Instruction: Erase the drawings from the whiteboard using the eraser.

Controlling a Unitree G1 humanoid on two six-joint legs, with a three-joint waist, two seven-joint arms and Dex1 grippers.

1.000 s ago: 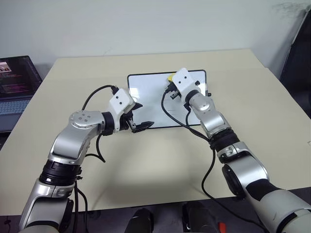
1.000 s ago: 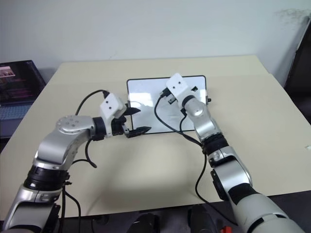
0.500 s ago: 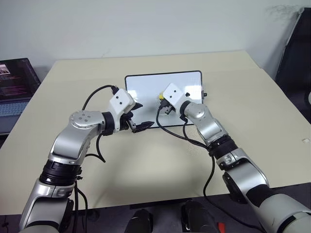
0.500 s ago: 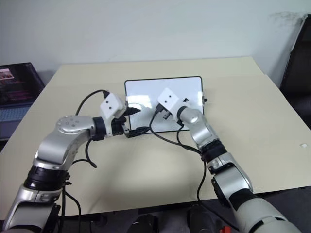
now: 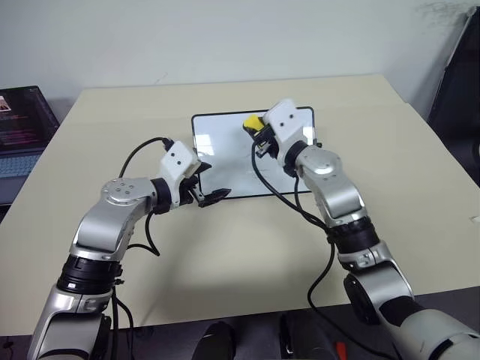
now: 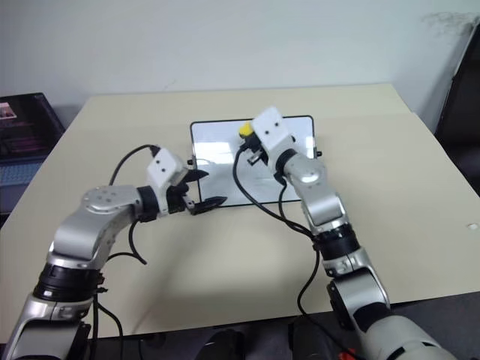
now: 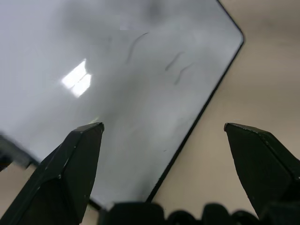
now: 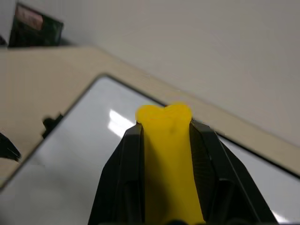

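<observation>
The near part of the table is bare from its front edge up to the board, leaving wide open room on both sides. The left gripper sits low at the near left corner of the whiteboard, its jaws spread, one black finger over the white surface and the other beyond the black frame over the tabletop. In the left wrist view faint drawings, a few thin curved strokes, lie near the board's edge. The board lies flat at mid-table, its near edge partly crossed by the right arm's black cable. Farther on, the right gripper is lifted over the board's far edge, jaws pinching the eraser, whose yellow end sticks out past the fingertips. A laptop stands off the table's far left edge, well apart from the board. A pale wall closes the far side.
</observation>
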